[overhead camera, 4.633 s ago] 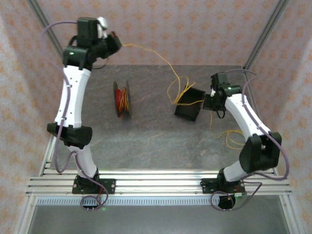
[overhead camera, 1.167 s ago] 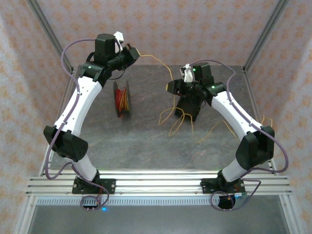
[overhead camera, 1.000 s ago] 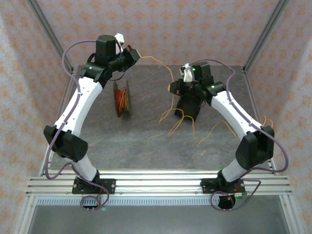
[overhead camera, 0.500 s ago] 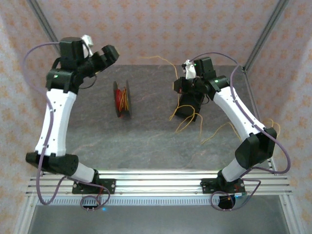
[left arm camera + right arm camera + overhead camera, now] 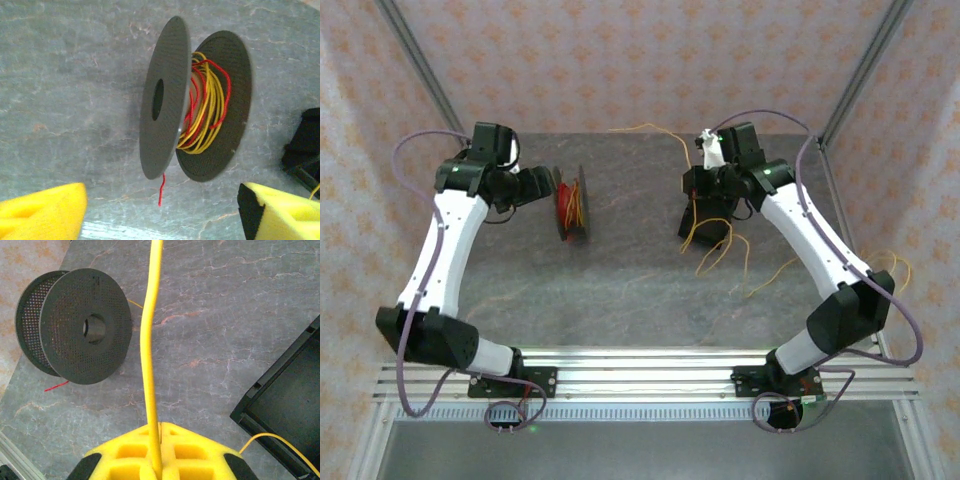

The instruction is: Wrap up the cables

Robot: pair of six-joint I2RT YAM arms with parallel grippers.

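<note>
A black spool (image 5: 571, 204) stands on edge on the grey table, with yellow and red cables (image 5: 204, 107) wound on its core. A short red wire end (image 5: 161, 190) hangs below it. My left gripper (image 5: 536, 185) hovers just left of the spool, open, with nothing between its yellow fingers (image 5: 42, 212); the left gripper (image 5: 160, 217) faces the spool's flange. My right gripper (image 5: 690, 181) is shut on a loose yellow cable (image 5: 150, 325), pinched at the right gripper (image 5: 160, 460) tips. That yellow cable (image 5: 650, 129) trails toward the back, and loops (image 5: 720, 246) hang by the black box.
A black open box (image 5: 706, 228) lies under the right arm, seen also as the black box (image 5: 287, 415) at the right edge. More yellow wire (image 5: 895, 268) lies at the far right. The spool (image 5: 75, 326) sits left of the held cable. Patterned walls enclose the table.
The left gripper let go of the yellow cable, opened, and swung down and left to beside the spool. The freed cable end dropped toward the back. The right gripper kept its grip.
</note>
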